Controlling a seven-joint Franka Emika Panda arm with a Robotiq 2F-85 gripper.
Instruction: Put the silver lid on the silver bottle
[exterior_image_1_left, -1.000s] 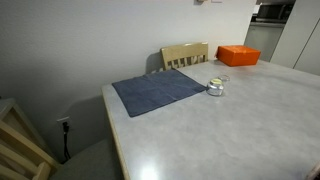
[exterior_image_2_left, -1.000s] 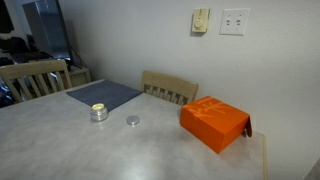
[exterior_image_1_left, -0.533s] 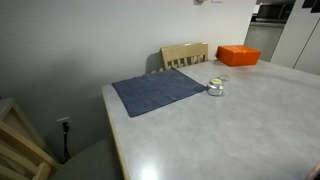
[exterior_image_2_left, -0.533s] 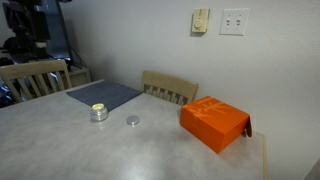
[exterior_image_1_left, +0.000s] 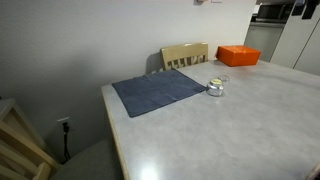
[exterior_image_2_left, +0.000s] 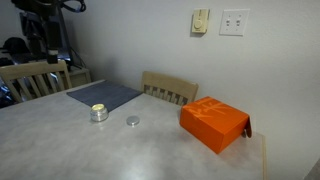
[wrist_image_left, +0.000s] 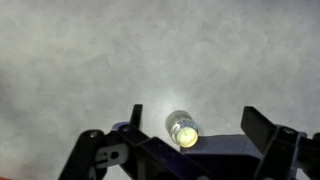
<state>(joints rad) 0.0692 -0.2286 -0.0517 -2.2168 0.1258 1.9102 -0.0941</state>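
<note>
- Two pieces sit apart: the silver bottle (exterior_image_2_left: 99, 113) stands open on the table (exterior_image_2_left: 150, 150), just beside the blue cloth (exterior_image_2_left: 105, 95), and the silver lid (exterior_image_2_left: 133, 121) lies flat near it, not touching
- Nothing looks done yet: grasping, lifting and seating the lid are all left
- The gripper (wrist_image_left: 196, 120) hangs well above the bottle, fingers spread, holding nothing
- An orange box (exterior_image_2_left: 214, 123) sits well apart

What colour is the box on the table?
The box is orange; clearest in an exterior view.
</note>
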